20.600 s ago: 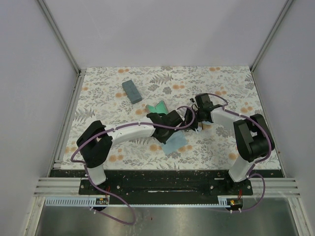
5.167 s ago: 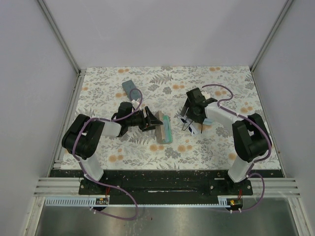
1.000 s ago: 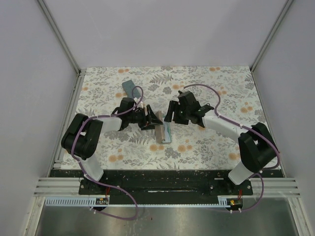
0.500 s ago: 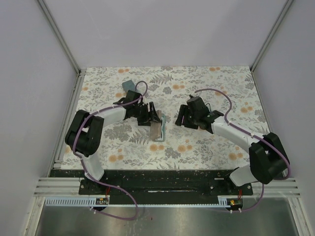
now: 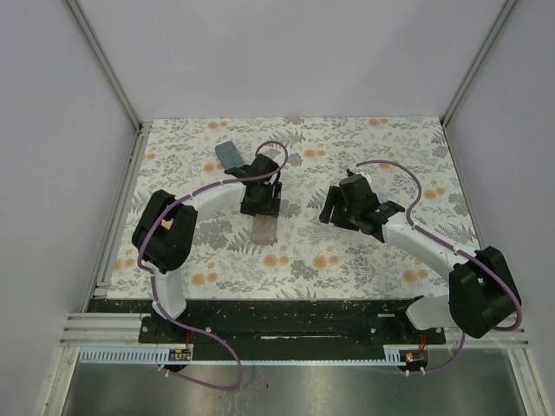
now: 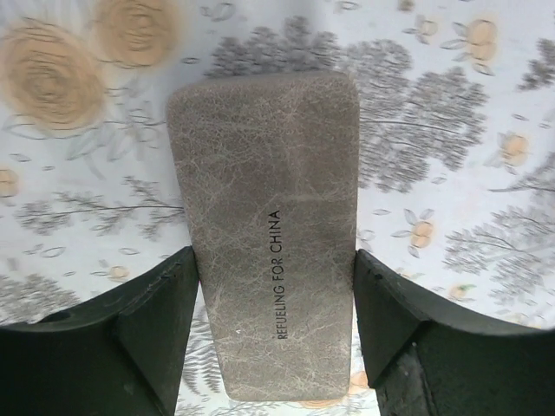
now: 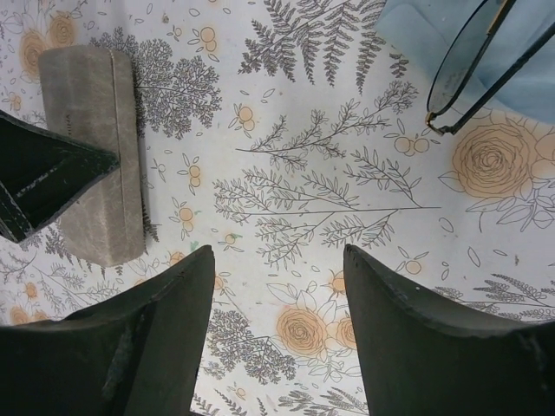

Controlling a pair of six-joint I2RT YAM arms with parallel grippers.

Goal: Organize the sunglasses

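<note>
The sunglasses (image 7: 473, 65), thin black frame, lie partly on a light blue cloth (image 7: 434, 26) at the top right of the right wrist view. The top view hides them under the right arm. A tan case (image 6: 269, 234) lies closed and flat on the floral mat. My left gripper (image 6: 275, 260) straddles its far end, one finger pressed to each long side. From above, the left gripper (image 5: 262, 208) sits at the far end of the tan case (image 5: 264, 230). My right gripper (image 7: 277, 329) hangs open over bare mat, to the right of the tan case (image 7: 91, 147), nothing between its fingers.
A slate-blue case (image 5: 230, 154) lies at the back left of the mat, just behind the left arm. The left gripper's finger (image 7: 43, 173) pokes into the right wrist view over the tan case. Grey walls surround the mat (image 5: 390, 156).
The tan case stood open with its teal inside showing; now it lies closed and flat, shifted slightly left. The left gripper swung round over it. The right gripper drew back to the right.
</note>
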